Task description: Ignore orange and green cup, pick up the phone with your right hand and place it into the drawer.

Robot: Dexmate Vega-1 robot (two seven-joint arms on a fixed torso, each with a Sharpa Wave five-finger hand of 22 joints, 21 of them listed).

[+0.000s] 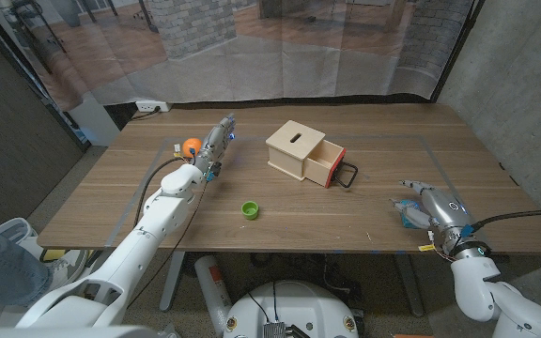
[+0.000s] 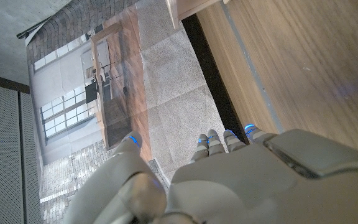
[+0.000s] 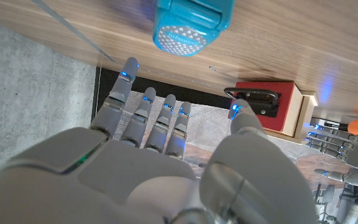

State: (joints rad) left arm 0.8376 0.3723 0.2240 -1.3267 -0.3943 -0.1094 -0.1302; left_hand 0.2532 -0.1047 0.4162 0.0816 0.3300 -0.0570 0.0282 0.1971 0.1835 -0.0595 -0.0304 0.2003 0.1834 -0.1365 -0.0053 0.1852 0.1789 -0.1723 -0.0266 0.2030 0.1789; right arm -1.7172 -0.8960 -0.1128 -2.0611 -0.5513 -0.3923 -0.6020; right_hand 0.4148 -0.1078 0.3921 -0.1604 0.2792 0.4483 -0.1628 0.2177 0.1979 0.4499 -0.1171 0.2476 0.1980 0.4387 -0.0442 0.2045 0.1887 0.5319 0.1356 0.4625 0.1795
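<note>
1. The phone, blue, lies on the table near the right edge, just in front of the right hand.
2. The right hand holds nothing; its fingers are straight and a little apart, reaching toward the phone.
3. The drawer of the wooden box stands pulled out, well apart from the phone.
4. The left hand hangs beside the orange; I cannot tell its state.
5. The green cup stands apart.
6. I judge the step is the approach. Next the fingers must close around the phone.
</note>
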